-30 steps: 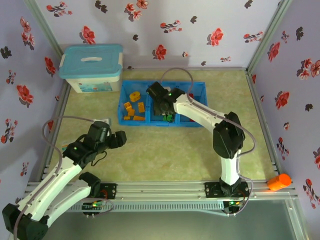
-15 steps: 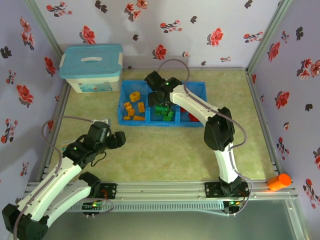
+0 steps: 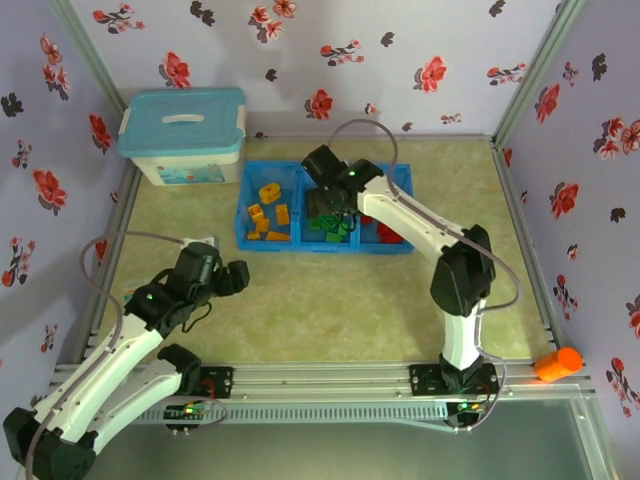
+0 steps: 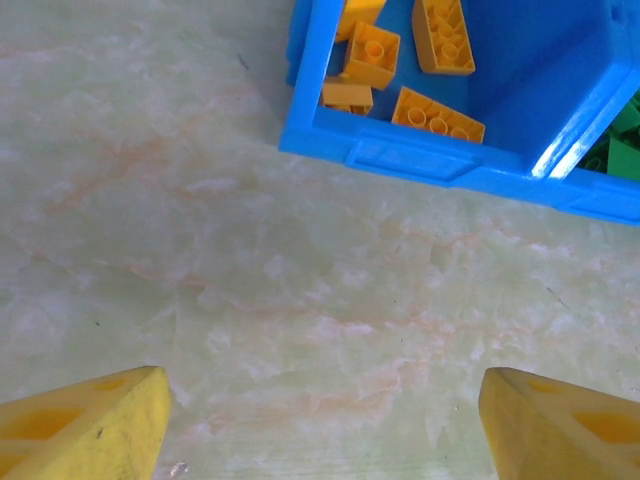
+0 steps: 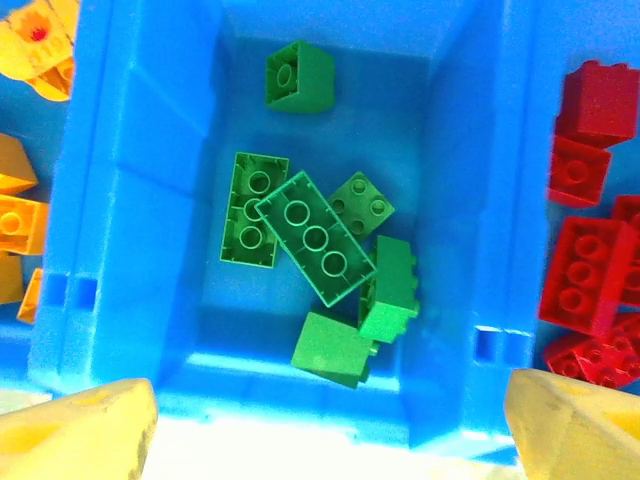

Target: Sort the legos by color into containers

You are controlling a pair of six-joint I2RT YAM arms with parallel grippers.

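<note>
The long blue tray lies at the back of the table with three containers. Orange-yellow legos fill the left one, green legos the middle one, red legos the right one. My right gripper hangs open above the middle container. In the right wrist view its yellow fingers flank several green legos, with red legos at the right edge. My left gripper is open over bare table in front of the tray's left corner, its fingers empty.
A white storage box with a pale-blue lid stands left of the tray at the back. Flowered walls close in the table on three sides. An orange object lies outside the frame at the near right.
My right gripper has opened wide and risen a little higher above the middle container, uncovering the green legos there. The left arm has stayed put.
</note>
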